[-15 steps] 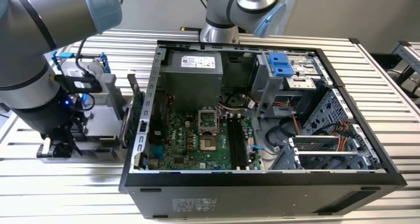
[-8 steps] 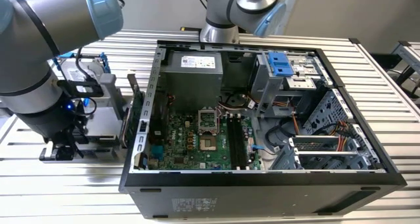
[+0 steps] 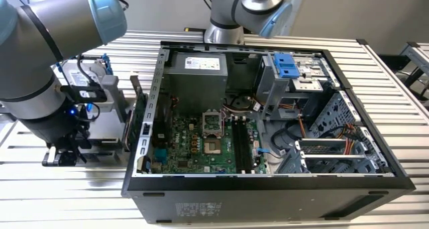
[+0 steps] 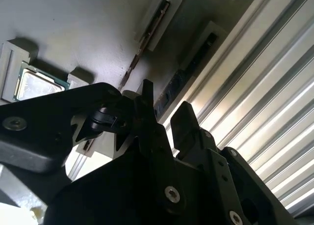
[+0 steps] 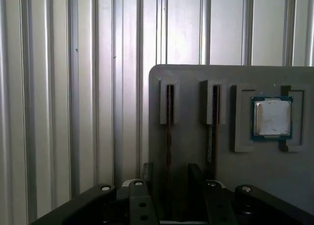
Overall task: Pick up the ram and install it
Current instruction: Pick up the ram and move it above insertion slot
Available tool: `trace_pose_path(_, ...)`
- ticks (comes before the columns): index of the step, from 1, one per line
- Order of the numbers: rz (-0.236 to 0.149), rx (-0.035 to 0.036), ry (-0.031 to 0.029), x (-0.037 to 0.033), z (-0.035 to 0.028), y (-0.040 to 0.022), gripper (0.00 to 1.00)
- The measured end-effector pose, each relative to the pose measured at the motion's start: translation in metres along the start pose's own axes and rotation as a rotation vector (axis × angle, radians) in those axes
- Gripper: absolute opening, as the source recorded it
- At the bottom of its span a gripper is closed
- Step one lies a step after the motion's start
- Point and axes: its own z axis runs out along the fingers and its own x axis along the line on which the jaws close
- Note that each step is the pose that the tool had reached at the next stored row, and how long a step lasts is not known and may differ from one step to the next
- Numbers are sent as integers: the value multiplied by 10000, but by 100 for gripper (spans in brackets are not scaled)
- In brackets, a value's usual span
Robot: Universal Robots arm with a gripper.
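While the open PC case point(image 3: 268, 189) is sitting mid-frame in the exterior view, the grey holder tray point(image 5: 196, 82) is lying lower left under the gripper point(image 3: 64, 157). Its fingers point(image 5: 195, 181) are standing apart, straddling the ram point(image 5: 169, 131), which is on edge in the slot farther from the CPU point(image 5: 272, 118). I'd be centring first, then closing square on the flat faces.

Robotics laboratory work cell. A ribbed aluminium-profile table point(image 3: 60, 204) carried an open desktop computer case point(image 3: 268, 186) with its motherboard point(image 3: 201, 148) exposed. A grey-and-blue robot arm point(image 3: 40, 53) stood beside it, and a grey parts fixture point(image 5: 196, 87) held a processor chip point(image 5: 272, 118).
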Motion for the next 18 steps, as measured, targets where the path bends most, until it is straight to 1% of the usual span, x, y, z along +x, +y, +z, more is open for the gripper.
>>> trace_pose_path(6, 38, 3, -2, 1, 24, 0, 100)
trace_pose_path(16, 41, 3, -2, 3, 27, 0, 100)
trace_pose_path(17, 41, 3, -2, 4, 27, -1, 0)
trace_pose_path(18, 40, 3, -2, 4, 27, -1, 0)
